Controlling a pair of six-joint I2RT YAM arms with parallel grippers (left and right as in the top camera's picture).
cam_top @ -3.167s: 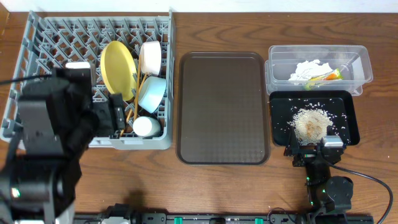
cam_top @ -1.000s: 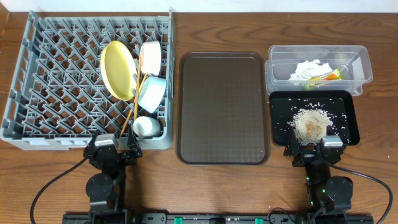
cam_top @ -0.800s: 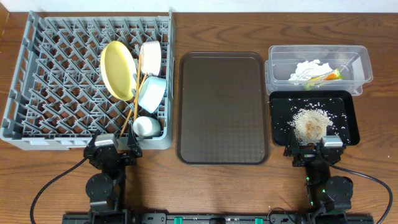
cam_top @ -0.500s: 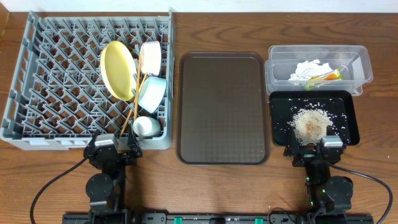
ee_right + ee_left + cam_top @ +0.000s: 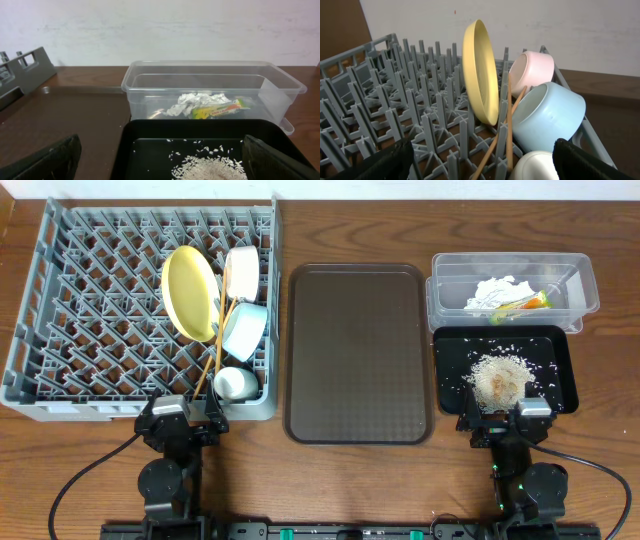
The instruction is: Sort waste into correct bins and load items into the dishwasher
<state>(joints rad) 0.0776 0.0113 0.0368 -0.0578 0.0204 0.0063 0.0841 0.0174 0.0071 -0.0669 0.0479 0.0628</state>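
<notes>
Both released and empty: left hand [image 5: 182, 423], right hand [image 5: 505, 423]; white bowl [image 5: 536, 167] cut off by left wrist view's bottom edge.

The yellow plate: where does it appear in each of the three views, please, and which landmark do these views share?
Overhead: the yellow plate stands on edge in the right part of the grey rack, at the upper left of the picture.
Left wrist: the plate is at upper centre, upright, to the left of the blue bowl.
Right wrist: not in it.
Shared landmark: the grey rack; one corner shows at the far left edge of the right wrist view.
</notes>
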